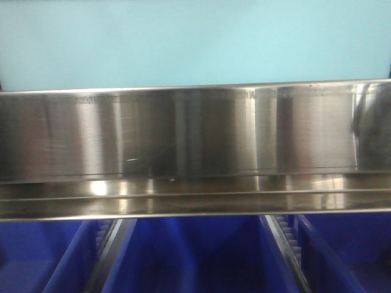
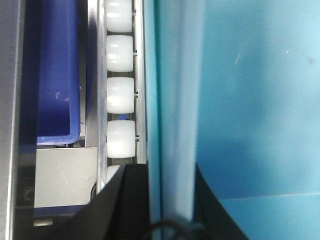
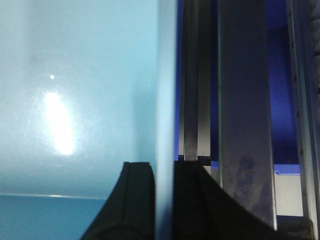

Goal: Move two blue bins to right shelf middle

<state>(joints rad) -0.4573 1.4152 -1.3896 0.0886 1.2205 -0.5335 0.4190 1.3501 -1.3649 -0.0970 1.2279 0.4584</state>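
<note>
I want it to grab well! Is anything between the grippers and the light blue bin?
Nothing visible is. The left gripper and the right gripper each clamp a wall of the pale blue bin directly.

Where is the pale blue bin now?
In the front view the pale bin fills the top, just above the steel rail, with dark bins below.

Pale blue bin [image 1: 195, 39]: smooth glossy plastic; shelf rail [image 1: 195, 131]: shiny brushed steel.
</note>
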